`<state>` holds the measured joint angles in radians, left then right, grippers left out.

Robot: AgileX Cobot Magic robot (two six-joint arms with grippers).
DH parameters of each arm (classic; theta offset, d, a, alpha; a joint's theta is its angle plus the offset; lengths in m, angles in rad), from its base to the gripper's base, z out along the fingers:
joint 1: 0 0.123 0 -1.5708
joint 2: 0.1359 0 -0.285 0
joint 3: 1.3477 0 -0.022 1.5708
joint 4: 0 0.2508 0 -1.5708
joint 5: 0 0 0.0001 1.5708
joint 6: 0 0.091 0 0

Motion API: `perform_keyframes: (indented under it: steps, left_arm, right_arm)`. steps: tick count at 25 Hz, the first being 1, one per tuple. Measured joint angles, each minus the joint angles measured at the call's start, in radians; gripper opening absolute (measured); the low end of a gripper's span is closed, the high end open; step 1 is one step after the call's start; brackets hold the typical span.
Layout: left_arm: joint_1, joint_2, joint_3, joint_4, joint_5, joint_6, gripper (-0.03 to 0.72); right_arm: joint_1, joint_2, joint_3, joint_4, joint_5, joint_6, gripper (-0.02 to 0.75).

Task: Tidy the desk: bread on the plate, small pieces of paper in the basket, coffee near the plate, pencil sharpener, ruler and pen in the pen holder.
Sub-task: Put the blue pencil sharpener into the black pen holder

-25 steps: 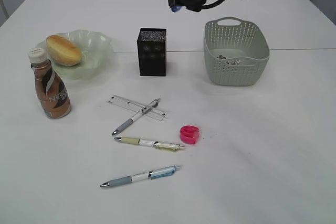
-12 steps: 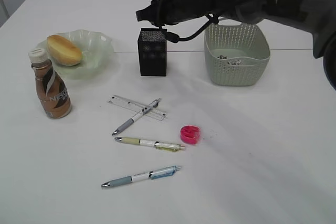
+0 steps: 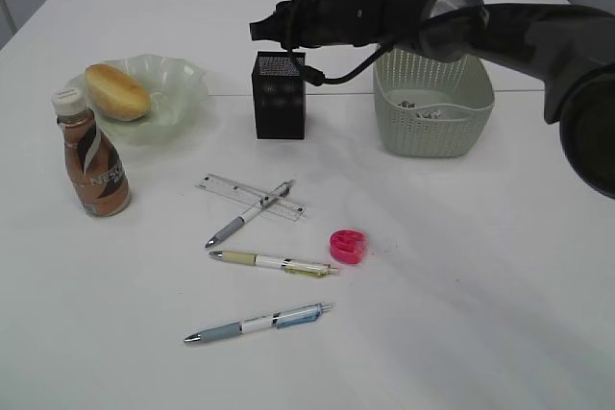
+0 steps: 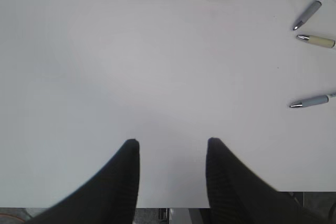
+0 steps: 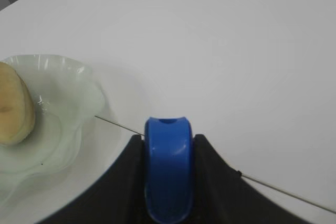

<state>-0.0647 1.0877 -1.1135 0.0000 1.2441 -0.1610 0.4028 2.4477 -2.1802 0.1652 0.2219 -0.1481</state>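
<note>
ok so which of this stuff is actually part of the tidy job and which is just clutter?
Job: bread, plate, coffee, pen holder, basket, paper scraps, ruler, three pens, pink sharpener, blue sharpener in right gripper.
Clutter: none visible.

Bright, even, diffuse light in all views. Shadows on the white surface (image 3: 461,266) are faint and soft-edged. Mild glare washes out the surface in both wrist views. Exterior view slightly soft; right arm (image 3: 519,26) blurred.
</note>
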Motion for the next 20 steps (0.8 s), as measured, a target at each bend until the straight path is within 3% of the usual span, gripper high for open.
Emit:
perform_keyframes:
  steps: [14, 20]
  left_arm:
    - [0.000, 0.000, 0.000, 0.000, 0.000, 0.000, 0.307]
    - [0.000, 0.000, 0.000, 0.000, 0.000, 0.000, 0.307]
  right_arm:
    - [0.000, 0.030, -0.007, 0.015, -0.013, -0.002, 0.202]
    - [0.000, 0.030, -0.007, 0.030, -0.013, -0.002, 0.290]
